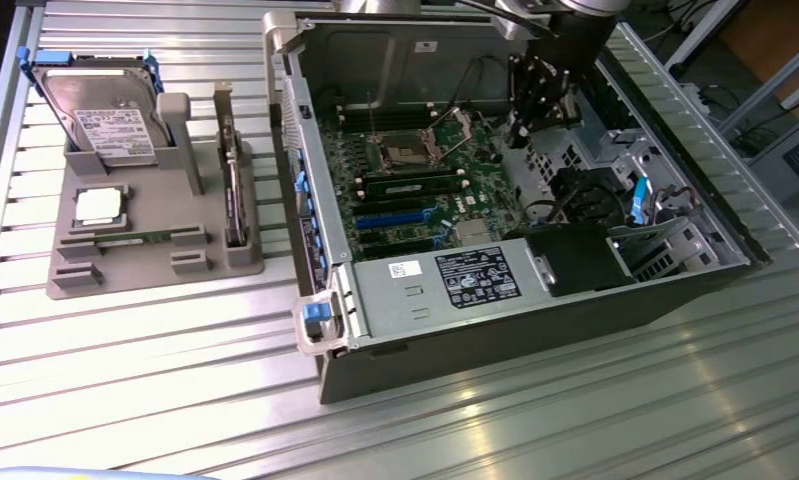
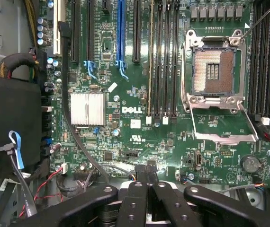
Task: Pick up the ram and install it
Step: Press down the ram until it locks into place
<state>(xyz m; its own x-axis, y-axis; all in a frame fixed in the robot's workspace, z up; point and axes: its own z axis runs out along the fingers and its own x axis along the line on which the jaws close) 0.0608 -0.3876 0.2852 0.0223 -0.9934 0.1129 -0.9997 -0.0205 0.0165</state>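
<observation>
Inside the case, near the board's edge, the gripper (image 1: pixel 530 125) is pinched closed, empty; the ram (image 1: pixel 413 186) stands slotted lengthwise just ahead

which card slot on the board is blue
The long slot flanked by black slots, its end nearest the Dell logo.

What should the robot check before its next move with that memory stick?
1. Gripper empty: ok, shut with nothing between the fingers.
2. Ram ready for pickup: ok, lying in the grey tray.
3. Gripper near the ram: not ok, it hangs over the motherboard.
4. Free memory slots: ok, several look empty.
5. Computer case open: ok.
</observation>
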